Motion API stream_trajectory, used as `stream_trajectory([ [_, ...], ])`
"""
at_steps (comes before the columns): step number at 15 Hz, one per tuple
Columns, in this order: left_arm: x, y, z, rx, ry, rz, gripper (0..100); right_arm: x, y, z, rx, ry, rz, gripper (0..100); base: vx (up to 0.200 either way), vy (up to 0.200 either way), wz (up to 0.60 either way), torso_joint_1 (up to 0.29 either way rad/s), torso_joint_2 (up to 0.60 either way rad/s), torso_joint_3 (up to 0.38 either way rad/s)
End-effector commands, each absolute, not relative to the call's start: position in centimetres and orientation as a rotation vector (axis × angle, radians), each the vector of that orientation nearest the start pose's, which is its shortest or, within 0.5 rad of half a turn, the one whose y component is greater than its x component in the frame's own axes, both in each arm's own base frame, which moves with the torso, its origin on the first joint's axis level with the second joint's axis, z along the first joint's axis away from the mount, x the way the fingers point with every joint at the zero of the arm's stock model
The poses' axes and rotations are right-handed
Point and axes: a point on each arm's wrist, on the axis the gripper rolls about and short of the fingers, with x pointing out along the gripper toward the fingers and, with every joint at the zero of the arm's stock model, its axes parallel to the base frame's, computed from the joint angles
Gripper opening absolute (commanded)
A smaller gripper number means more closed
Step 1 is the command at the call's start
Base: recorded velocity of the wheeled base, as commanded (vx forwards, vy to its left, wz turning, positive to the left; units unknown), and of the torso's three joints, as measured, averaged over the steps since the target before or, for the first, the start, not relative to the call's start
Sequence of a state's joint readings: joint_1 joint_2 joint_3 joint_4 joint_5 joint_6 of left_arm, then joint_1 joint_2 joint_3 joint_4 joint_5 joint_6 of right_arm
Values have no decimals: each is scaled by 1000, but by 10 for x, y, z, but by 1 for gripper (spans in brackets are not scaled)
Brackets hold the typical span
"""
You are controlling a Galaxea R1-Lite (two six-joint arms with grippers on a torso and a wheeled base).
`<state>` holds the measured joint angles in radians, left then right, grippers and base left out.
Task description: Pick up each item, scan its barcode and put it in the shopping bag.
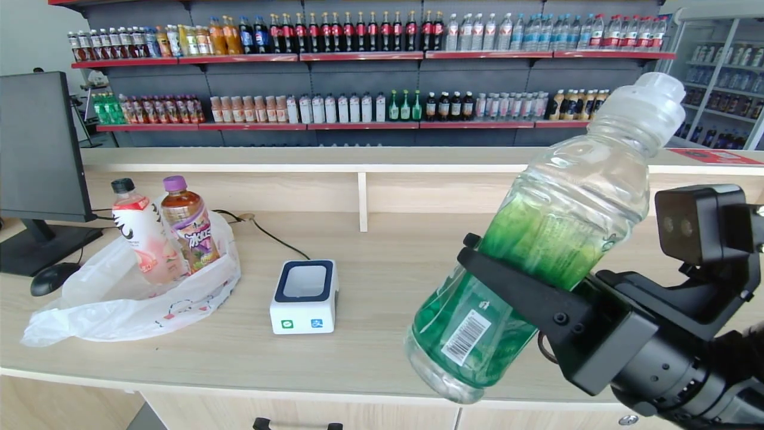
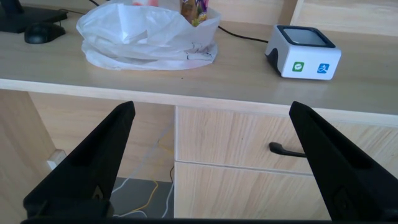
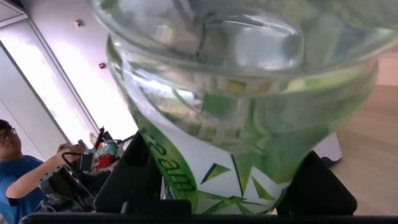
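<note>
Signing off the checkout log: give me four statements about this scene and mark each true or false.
1. The right end effector is shut on the clear plastic bottle with a green label. True.
2. The white square scanner box lies inside the white plastic shopping bag. False: it stands on the wooden counter beside the bag.
3. The black-capped pink bottle and the purple-capped brown bottle stand in the bag. True.
4. The left end effector grips a bottle. False: it is open and empty.
</note>
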<state>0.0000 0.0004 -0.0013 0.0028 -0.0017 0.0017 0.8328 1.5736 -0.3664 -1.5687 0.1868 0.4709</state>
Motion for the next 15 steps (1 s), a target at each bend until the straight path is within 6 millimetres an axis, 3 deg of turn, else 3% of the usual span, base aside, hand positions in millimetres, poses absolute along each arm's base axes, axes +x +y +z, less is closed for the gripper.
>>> stream_trajectory([
  [1,-23,0,75,2,2,-2,100,166,165,191,512,-106,1003,0,0,0,0,0,0,0],
  [3,-23,0,76,2,2,-2,100,189,150,181,401,-131,878,0,0,0,0,0,0,0],
  [6,-23,0,75,2,3,-2,100,207,132,169,228,-164,729,0,0,0,0,0,0,0],
  [10,-23,0,76,2,0,-2,100,203,128,159,71,-172,624,0,0,0,0,0,0,0],
  [15,-23,0,75,3,3,-3,100,201,128,149,55,-129,628,0,0,0,0,0,0,0],
])
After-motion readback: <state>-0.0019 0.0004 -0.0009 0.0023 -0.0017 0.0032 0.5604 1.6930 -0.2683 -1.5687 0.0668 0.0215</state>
